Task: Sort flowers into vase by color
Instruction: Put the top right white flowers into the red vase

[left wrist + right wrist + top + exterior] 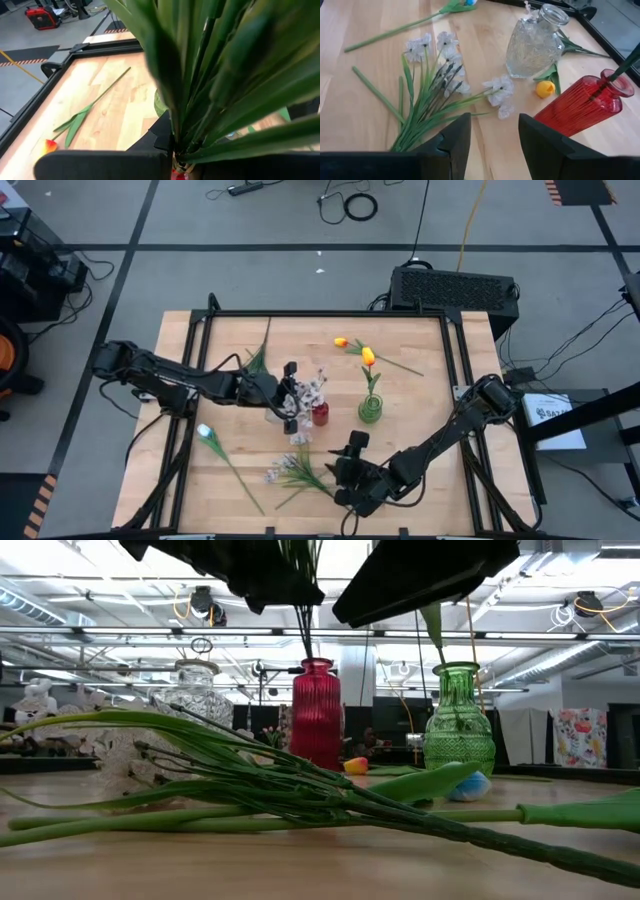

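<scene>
My left gripper (288,396) is shut on a spray of pale pink-white blossoms (312,388) above the red vase (320,416). In the low view the spray's thin stems (305,630) reach down into the red vase's mouth (316,664). The green vase (370,411) holds an orange-yellow tulip (368,357). The clear vase (535,42) stands beside the red one. A second blossom spray (432,92) lies flat near the front edge. My right gripper (492,132) hovers partly open well above its stem end, touching nothing. My left gripper pinches the spray's bundled green stems and leaves (187,135) between its two fingers, coming from the table's left at a slight downward slant, across the stems. The spray stands nearly upright. Its lower end is in the red vase's mouth (177,175).
A pale-blue tulip (205,432) lies at the front left, its stem running toward the near edge. One orange tulip (341,341) lies at the far side, another (545,88) between the clear and red vases. A black frame rims the table (190,350).
</scene>
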